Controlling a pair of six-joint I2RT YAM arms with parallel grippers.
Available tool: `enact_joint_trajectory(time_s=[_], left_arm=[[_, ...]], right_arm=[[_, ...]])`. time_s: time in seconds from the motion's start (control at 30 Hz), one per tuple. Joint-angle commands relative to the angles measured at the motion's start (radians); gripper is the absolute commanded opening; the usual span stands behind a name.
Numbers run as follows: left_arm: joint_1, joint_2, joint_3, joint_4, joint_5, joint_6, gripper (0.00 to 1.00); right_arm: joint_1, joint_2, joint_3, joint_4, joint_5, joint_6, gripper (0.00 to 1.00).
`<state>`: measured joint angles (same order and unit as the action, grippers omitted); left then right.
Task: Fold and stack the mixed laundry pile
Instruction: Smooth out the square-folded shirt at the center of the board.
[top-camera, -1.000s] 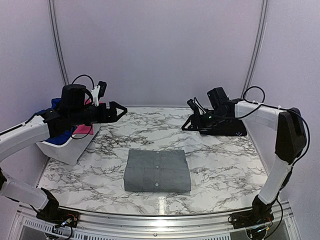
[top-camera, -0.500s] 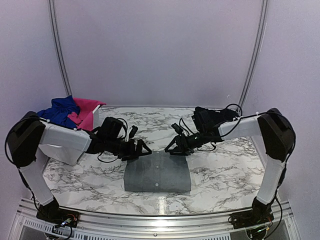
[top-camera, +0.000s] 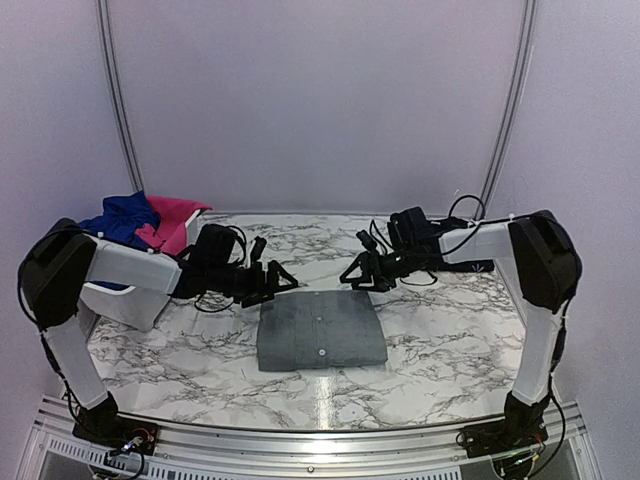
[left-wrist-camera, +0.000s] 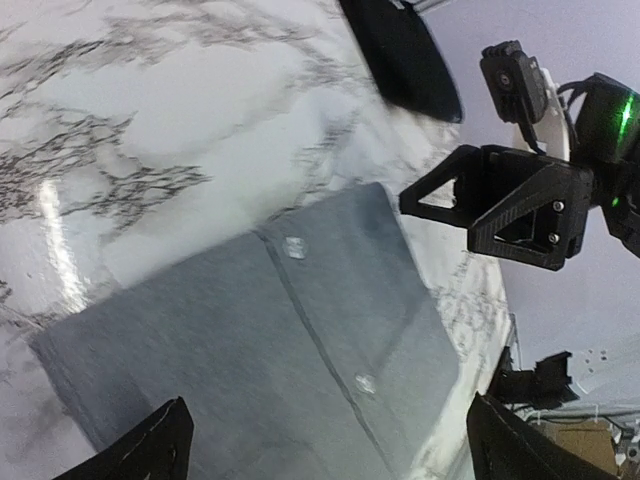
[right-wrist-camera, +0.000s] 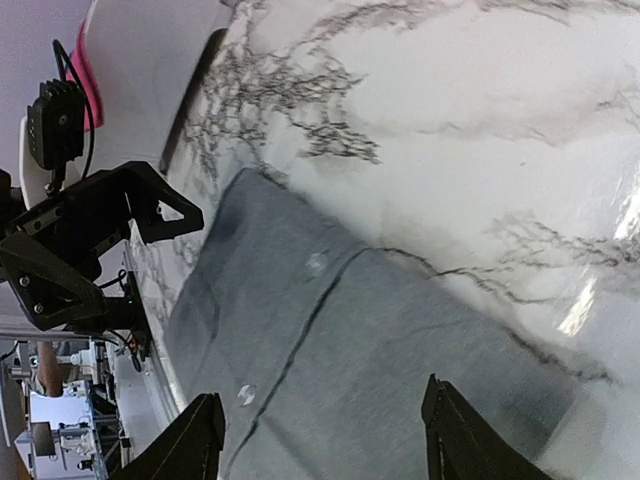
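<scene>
The grey collared button shirt (top-camera: 322, 330) lies folded into a rectangle at the middle of the marble table (top-camera: 450, 340). My left gripper (top-camera: 285, 280) hangs low just beyond the shirt's far left corner. It is open wide over the cloth in the left wrist view (left-wrist-camera: 326, 405). My right gripper (top-camera: 352, 277) hovers at the far right corner, also open, with nothing between its fingers (right-wrist-camera: 321, 392). The two grippers face each other. Royal blue (top-camera: 120, 220) and hot-pink (top-camera: 175, 218) pieces sit in the basket. A black garment (left-wrist-camera: 400, 55) lies further back.
The white plastic basket (top-camera: 130, 300) stands at the left edge of the table, beside my left arm. A metal rail (top-camera: 320, 440) runs along the near edge. Pale walls close in the back and sides.
My left arm swung from the basket and my right arm from the back right, both down to the shirt's far edge. They have since drawn back a little, and the shirt has shifted slightly.
</scene>
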<state>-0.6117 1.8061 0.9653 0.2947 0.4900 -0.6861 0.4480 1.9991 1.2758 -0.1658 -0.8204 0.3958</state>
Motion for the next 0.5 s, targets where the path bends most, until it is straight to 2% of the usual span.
enact_joint_trajectory(time_s=[0.0, 0.1, 0.2, 0.33, 0.47], left_arm=[[-0.072, -0.213, -0.070, -0.024, 0.059, 0.010, 0.99], [-0.148, -0.246, -0.098, -0.021, 0.052, -0.033, 0.99], [-0.210, -0.213, -0.089, 0.007, 0.053, -0.080, 0.99], [-0.226, -0.128, -0.139, 0.230, 0.084, -0.239, 0.99], [-0.212, 0.006, -0.236, 0.487, 0.095, -0.368, 0.99]], right_arm=[[0.074, -0.226, -0.099, 0.005, -0.017, 0.086, 0.66], [0.158, -0.289, -0.212, 0.132, -0.046, 0.222, 0.66], [0.232, -0.290, -0.293, 0.300, -0.061, 0.338, 0.66], [0.255, -0.232, -0.404, 0.531, -0.081, 0.500, 0.66], [0.223, -0.136, -0.505, 0.681, -0.087, 0.575, 0.66]])
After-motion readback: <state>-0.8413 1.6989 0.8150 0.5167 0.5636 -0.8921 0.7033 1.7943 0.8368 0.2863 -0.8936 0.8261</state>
